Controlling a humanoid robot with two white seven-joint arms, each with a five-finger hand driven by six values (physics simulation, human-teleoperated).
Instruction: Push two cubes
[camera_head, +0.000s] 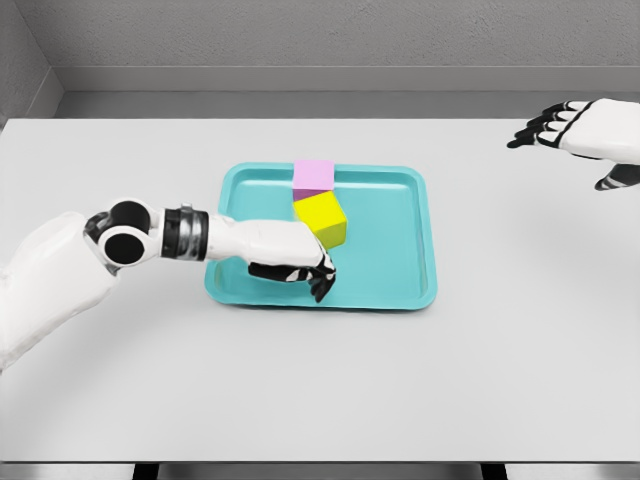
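Desk (300, 390): white, flat top, filled most of the view. Tray (425, 240): teal, rectangular, rounded corners, raised rim; lay just above centre. Grey wall (300, 35) ran behind, at 12 o'clock.

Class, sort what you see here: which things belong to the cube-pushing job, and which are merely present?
Belonging to the job:
- yellow cube
- pink cube
- left hand, beside the yellow cube
- teal tray holding both cubes

Merely present:
- right hand, raised at the far right
- white table
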